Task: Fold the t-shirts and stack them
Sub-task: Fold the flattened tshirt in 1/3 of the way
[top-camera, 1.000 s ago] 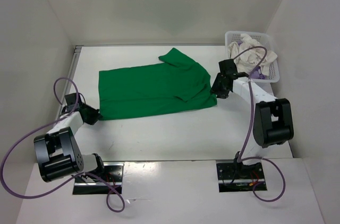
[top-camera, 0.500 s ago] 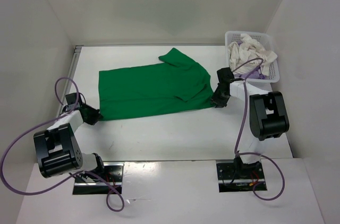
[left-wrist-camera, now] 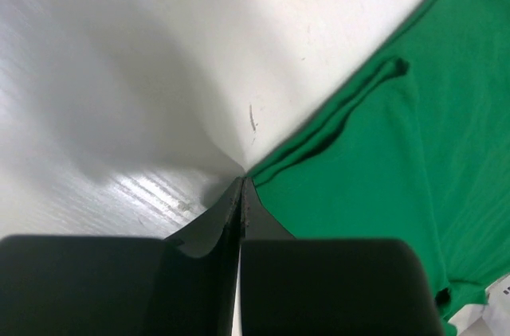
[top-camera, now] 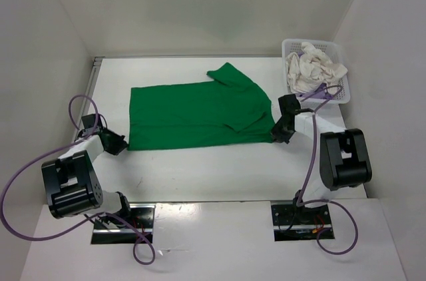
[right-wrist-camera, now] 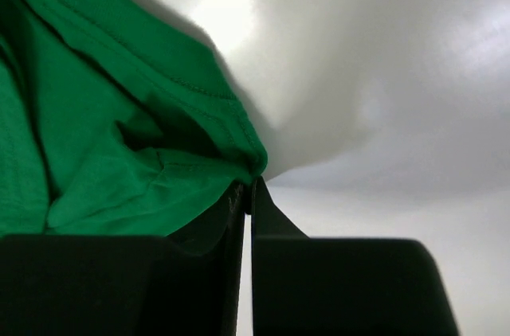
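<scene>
Green t-shirt (top-camera: 193, 114) lies spread flat mid-desk (top-camera: 200, 168). Left tool (top-camera: 120, 143) and right tool (top-camera: 280, 134) each pinch a near corner (thin bites at the very hem). If you lift unevenly, a corner may slip free and skew your fold.

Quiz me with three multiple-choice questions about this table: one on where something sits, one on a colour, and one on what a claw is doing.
1. Where on the table is the basket?
A. near left corner
B. far right corner
C. centre

2. What colour is the t-shirt spread flat?
A. purple
B. white
C. green

3. How is the right gripper?
A. wide open in the air
B. shut on the t-shirt's corner
C. inside the basket

Answers:
1 B: the top view shows it at the back right.
2 C: green cloth covers mid-table.
3 B: its wrist view shows the jaws together on green cloth.
</scene>
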{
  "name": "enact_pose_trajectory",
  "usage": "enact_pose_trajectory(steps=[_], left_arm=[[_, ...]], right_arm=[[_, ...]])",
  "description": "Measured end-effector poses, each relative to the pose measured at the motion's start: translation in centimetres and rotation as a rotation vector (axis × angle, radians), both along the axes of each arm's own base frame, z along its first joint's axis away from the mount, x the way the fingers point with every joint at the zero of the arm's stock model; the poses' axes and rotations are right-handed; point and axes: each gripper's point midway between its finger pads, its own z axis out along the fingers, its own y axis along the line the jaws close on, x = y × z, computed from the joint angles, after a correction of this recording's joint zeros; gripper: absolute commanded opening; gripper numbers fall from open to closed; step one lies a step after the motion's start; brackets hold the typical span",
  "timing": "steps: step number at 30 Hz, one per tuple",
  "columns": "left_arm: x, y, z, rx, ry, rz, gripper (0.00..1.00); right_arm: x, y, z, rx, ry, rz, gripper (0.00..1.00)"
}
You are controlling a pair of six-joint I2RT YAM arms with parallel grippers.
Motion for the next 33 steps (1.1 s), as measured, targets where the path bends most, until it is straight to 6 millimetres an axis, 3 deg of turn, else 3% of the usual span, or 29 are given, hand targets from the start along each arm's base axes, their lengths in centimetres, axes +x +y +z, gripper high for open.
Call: enact_pose_trajectory(steps=[3,6,9,11,12,15,16,18,19,20,21,24,26,27,28,33], left_arm=[[-0.5,-0.1,0.0,-0.002,0.017,-0.001,0.0],[-1.2,-0.3,0.5,0.002,0.025,0.0,0.0],[-1.7,-0.5,1.6,0.009,0.009,0.0,0.03],[-1.9,-0.7,2.2,0.008,-0.004,-0.004,0.21],[-2.0,-0.8,2.4,0.005,-0.009,-0.008,0.39],[-2.1,-1.3,2.7,-0.017,-0.002,-0.031,0.62],[-2.0,-1.4,3.0,-0.022,0.0,-0.044,0.66],[-0.7,-1.6,4.3,-0.019,-0.032,-0.07,0.66],[0.1,-1.7,5.0,-0.012,-0.053,-0.087,0.6],[0.9,-2.1,5.6,0.0,-0.077,-0.113,0.42],[1.8,-2.9,6.3,0.008,-0.111,-0.154,0.35],[3.1,-5.6,7.0,0.021,-0.155,-0.278,0.21],[3.8,-8.3,7.2,0.022,-0.169,-0.37,0.21],[4.0,-9.6,7.3,0.024,-0.176,-0.415,0.21],[4.3,-11.5,7.5,0.025,-0.185,-0.473,0.21],[4.7,-17.2,7.9,0.023,-0.22,-0.637,0.21]], right_arm=[[-2.5,-0.2,0.5,0.027,0.024,-0.032,0.02],[-3.9,0.3,1.6,0.066,0.027,-0.057,0.08],[-4.6,0.9,2.8,0.106,0.016,-0.074,0.36],[-5.2,1.0,3.1,0.118,0.018,-0.076,0.5],[-5.5,1.1,3.5,0.125,0.018,-0.08,0.52],[-5.8,1.3,4.8,0.139,-0.01,-0.075,0.54],[-5.6,1.3,5.6,0.14,-0.021,-0.064,0.44],[-4.9,1.5,6.5,0.146,-0.043,-0.041,0.28],[-4.1,1.9,7.4,0.155,-0.068,-0.016,0.19],[-3.5,2.3,7.8,0.156,-0.076,0.009,0.12],[-2.5,3.1,8.3,0.163,-0.088,0.05,0.03],[-0.5,6.0,8.0,0.182,-0.09,0.155,0.06],[0.4,8.7,7.2,0.2,-0.081,0.23,0.17],[0.6,9.9,6.6,0.207,-0.074,0.263,0.28],[0.5,10.9,6.1,0.212,-0.065,0.289,0.31],[-0.3,14.4,3.5,0.228,-0.011,0.392,0.39]])
